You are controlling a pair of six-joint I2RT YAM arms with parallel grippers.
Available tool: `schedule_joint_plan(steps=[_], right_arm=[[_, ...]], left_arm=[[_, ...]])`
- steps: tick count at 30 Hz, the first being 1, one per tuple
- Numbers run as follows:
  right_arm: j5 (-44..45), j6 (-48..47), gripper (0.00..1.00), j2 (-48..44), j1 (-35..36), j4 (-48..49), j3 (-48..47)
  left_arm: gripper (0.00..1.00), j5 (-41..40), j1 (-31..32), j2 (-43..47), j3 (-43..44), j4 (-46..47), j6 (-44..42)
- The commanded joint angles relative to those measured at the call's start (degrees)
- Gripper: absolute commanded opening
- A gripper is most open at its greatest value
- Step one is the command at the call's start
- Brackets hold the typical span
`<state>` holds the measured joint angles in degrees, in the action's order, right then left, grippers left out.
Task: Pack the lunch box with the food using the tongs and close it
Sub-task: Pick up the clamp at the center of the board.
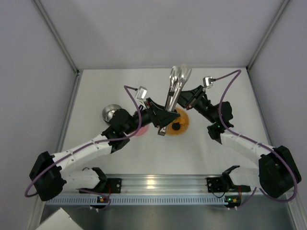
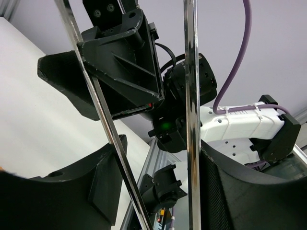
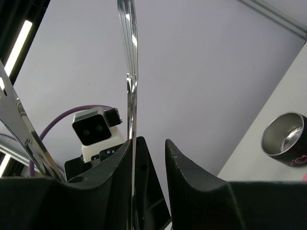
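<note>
The silver tongs [image 1: 175,88] stand nearly upright over the middle of the table, spoon ends up. My left gripper [image 1: 163,120] is shut on them low down: in the left wrist view both thin arms [image 2: 192,120] run between its fingers [image 2: 96,191] and press against the pads. From the right, my right gripper [image 1: 185,101] reaches the tongs. Its jaws stand open, with one tong arm [image 3: 130,96] lying along the left finger [image 3: 108,182] and a gap to the other finger. The steel lunch box [image 1: 110,113] sits open at the left, its pink lid [image 1: 140,129] partly under my left arm. One black food piece [image 1: 176,126] shows.
The orange woven plate [image 1: 181,122] lies under both grippers, partly covered by them. Grey walls close the table at the left, right and back. The lunch box [image 3: 285,139] also appears at the right edge of the right wrist view.
</note>
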<state>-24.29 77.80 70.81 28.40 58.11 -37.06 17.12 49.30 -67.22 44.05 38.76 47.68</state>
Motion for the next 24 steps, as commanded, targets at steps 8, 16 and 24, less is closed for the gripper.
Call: schedule_joint_plan(steps=[8,16,24], right_arm=[[6.4,-8.5,0.39,-6.5,0.6,-11.9,-0.3],[13.4,-16.5,0.40,-15.4,0.5,-27.4,-1.3],[22.9,-27.4,0.40,-22.5,0.5,-53.2,-6.9]], left_arm=[[0.57,0.9,0.6,6.3,0.3,3.0,-3.4],[0.57,-0.7,0.6,10.1,0.2,-2.5,-5.8],[0.57,-5.4,0.6,13.7,2.3,-16.5,-8.5]])
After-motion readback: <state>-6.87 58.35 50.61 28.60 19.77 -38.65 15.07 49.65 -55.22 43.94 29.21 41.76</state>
